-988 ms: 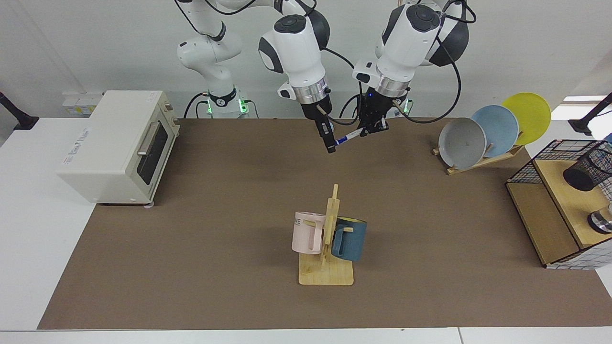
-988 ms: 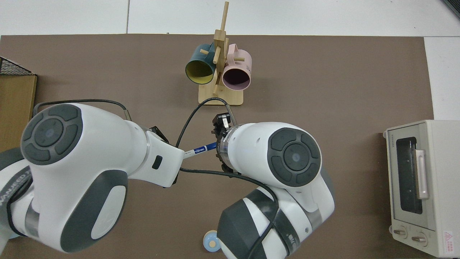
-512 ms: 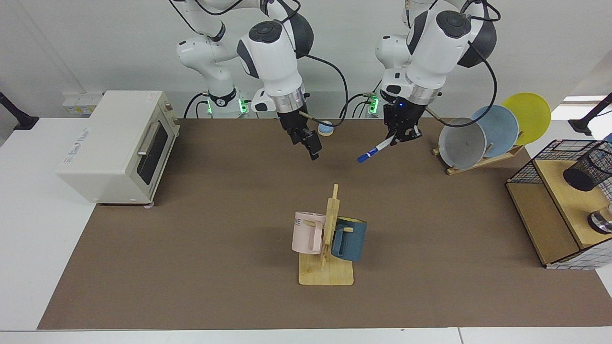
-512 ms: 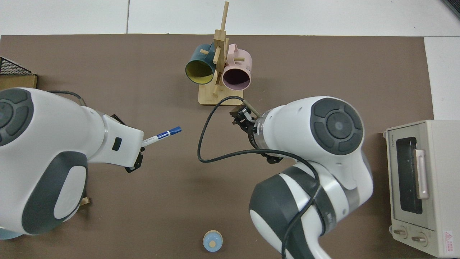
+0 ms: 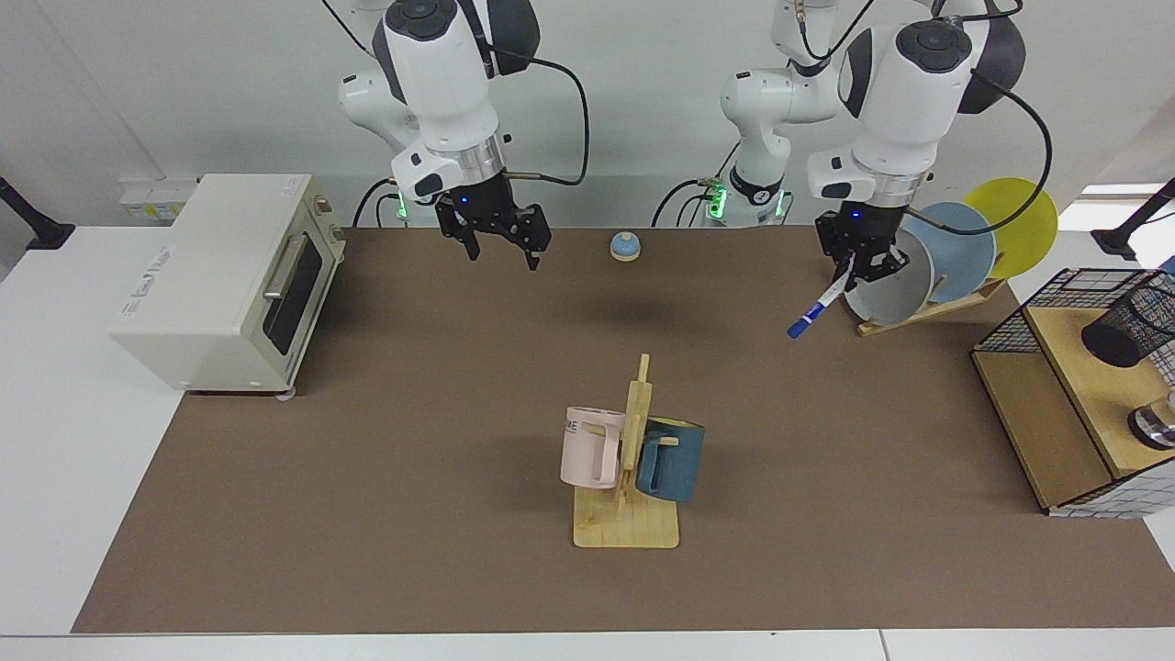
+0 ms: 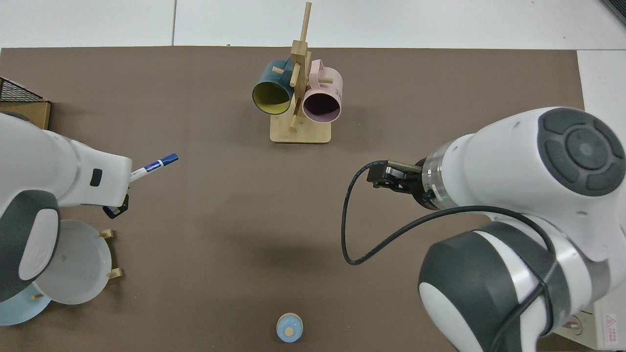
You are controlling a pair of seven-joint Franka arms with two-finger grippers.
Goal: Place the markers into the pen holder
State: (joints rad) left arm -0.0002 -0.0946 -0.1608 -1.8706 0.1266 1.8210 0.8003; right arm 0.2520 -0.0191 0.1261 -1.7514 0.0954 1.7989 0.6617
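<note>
Brown mat-covered table (image 5: 413,477) fills most of the facing view; cream boxy toaster oven (image 5: 225,280) sits at left, a wooden shelf unit with black wire-grid sides (image 5: 1065,404) at the right edge, w/ the black wire-mesh cylindrical pen holder (image 5: 1124,326) standing upright on its top board, open mouth up. Step in hand, as I read it: carry phase, marker held in the air, not yet at the holder. Next move prob. needs the left arm to travel further toward frame right, swing the pen so it lines up w/ the upward-facing mouth, then let go. Left arm comes down from upper right, wrist pointing down in front of the grey, blue and yellow plates on a wooden rack (image 5: 945,257); left gripper (image 5: 858,266) is clamped on the slim white-barrelled marker with blue cap (image 5: 820,308), which slants down, cap lowest, clear of the mat. In the top view the same marker (image 6: 152,166) pokes out at mid left. Right arm is moving away toward the left at upper left-centre; right gripper (image 5: 500,240) hangs above the mat w/ fingers spread, holding nothing. Wooden mug tree with a pink and a dark blue mug (image 5: 629,459) stands centre-low, well apart from both grippers; small blue-and-tan round knob-like item (image 5: 625,246) near the far edge.
</note>
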